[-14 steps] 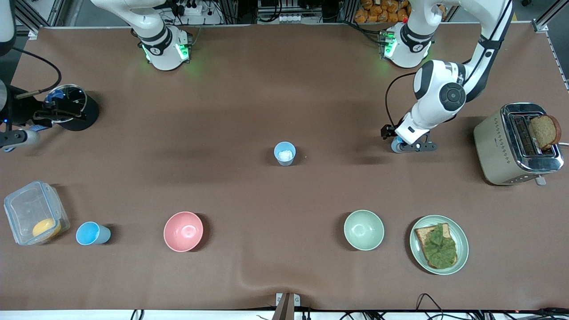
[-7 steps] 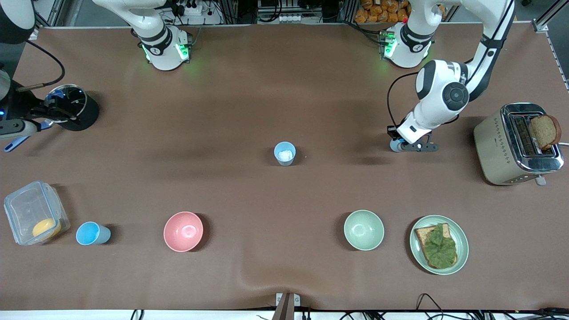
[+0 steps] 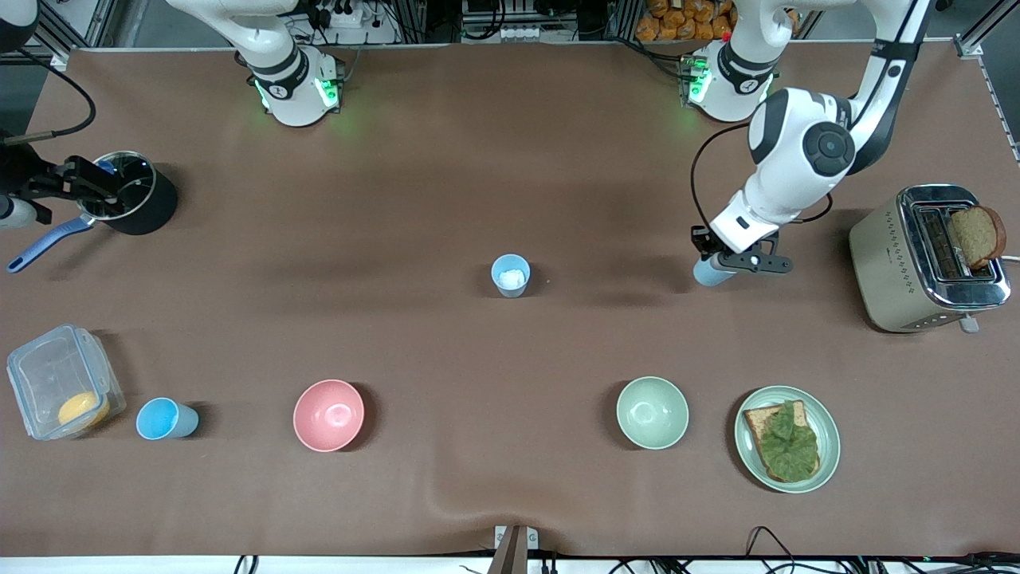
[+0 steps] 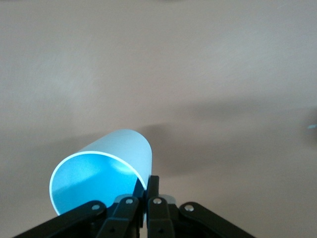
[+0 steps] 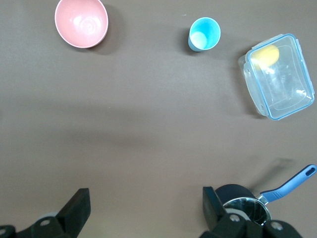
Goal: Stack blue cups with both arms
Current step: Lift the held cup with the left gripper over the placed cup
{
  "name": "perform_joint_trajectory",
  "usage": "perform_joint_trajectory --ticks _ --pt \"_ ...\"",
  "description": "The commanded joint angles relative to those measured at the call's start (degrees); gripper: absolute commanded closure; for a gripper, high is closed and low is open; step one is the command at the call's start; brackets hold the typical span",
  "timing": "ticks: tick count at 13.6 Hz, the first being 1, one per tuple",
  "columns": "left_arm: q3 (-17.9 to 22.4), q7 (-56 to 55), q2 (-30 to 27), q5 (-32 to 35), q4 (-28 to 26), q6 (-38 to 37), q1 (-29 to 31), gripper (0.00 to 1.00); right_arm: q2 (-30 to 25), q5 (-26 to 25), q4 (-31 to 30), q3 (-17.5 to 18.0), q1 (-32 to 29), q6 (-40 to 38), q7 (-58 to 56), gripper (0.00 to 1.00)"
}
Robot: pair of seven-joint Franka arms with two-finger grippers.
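The left end effector (image 3: 721, 267) is clamped on the rim of a blue cup (image 3: 709, 272), held tilted above the table (image 3: 510, 159) near the toaster (image 3: 924, 259). A second blue cup (image 3: 510, 276) stands mid-table with something white inside; from it, a third cup (image 3: 165, 419) sits at about 8 o'clock, beside the clear container (image 3: 60, 381). The right end effector (image 5: 143, 210) hangs wide open over the black pot (image 3: 131, 199), holding nothing.

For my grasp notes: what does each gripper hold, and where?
Left gripper: a blue cup, pinched at its rim. Right gripper: nothing, fingers open.
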Motion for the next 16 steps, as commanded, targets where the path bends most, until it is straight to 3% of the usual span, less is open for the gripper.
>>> perform_joint_trajectory --ticks 1,4,8,11,16 --pt "0.0 -0.66 -0.14 -1.08 7.91 -5.64 -3.81 1.0 0.23 -0.38 0.59 1.04 -2.17 -0.25 0.11 0.0" --pt "0.0 -5.57 1.96 -0.3 18.29 -11.62 -9.7 1.0 0.4 -0.38 0.68 1.04 -2.26 0.44 0.11 0.0" --pt "0.35 -14.88 7.06 -0.12 26.82 -13.56 -17.87 1.0 0.23 0.14 0.41 1.21 -1.73 2.65 0.11 0.0" --pt "0.78 -21.04 12.24 5.57 36.22 -19.97 -23.5 1.0 0.23 0.93 0.32 1.21 -2.09 2.03 0.11 0.0" --pt "5.7 -29.92 20.5 6.74 43.35 -20.78 -33.69 1.0 0.14 2.6 0.24 1.12 -2.7 1.94 0.11 0.0"
